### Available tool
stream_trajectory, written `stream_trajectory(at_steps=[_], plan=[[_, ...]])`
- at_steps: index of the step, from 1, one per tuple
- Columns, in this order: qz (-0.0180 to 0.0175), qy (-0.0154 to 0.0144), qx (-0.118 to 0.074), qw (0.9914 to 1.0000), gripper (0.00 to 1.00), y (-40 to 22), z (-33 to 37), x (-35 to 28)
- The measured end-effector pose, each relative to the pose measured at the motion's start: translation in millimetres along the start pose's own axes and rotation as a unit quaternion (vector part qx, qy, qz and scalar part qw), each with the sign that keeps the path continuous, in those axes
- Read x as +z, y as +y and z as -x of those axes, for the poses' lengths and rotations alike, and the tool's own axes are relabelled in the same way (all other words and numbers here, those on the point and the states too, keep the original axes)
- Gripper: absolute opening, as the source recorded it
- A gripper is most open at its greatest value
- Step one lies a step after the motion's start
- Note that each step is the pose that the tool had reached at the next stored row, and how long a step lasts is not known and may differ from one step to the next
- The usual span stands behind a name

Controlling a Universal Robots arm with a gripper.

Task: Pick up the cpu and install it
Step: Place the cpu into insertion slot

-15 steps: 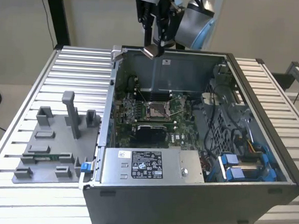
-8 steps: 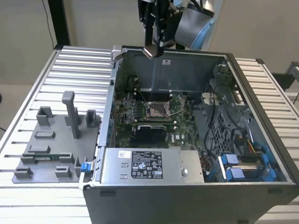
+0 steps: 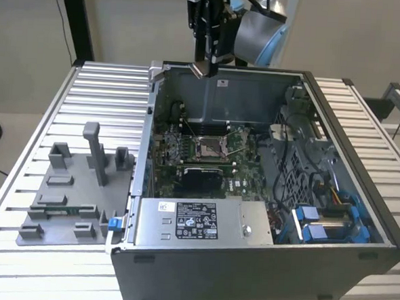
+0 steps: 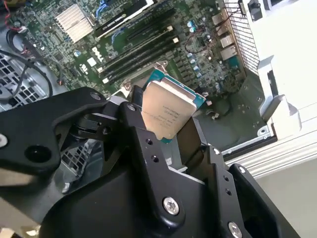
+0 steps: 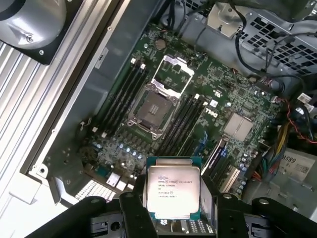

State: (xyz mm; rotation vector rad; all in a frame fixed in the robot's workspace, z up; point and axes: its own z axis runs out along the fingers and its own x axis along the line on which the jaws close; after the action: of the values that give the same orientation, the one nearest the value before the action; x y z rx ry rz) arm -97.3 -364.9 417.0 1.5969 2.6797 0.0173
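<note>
the gripper (image 3: 206, 67) hangs over the back edge of the open computer case (image 3: 246, 279), its black fingers (image 5: 132, 218) clamped on the cpu (image 5: 173, 191). in the first wrist view the cpu is in the air, silver top showing, well above the green board (image 5: 198, 99) and its open socket (image 5: 152, 106).

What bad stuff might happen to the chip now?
1. The gripper pinches the cpu just by its edges, high over the board; a slip could drop it there.
2. The socket is open with its frame flipped up; a tilted or off-centre landing might harm it.
</note>
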Motion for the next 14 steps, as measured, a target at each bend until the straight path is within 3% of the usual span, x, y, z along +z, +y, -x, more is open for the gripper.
stream_trajectory(at_steps=[14], plan=[[-0.0002, -0.0002, 0.011, 0.99994, 0.00, 0.0, 0.0, 0.0]])
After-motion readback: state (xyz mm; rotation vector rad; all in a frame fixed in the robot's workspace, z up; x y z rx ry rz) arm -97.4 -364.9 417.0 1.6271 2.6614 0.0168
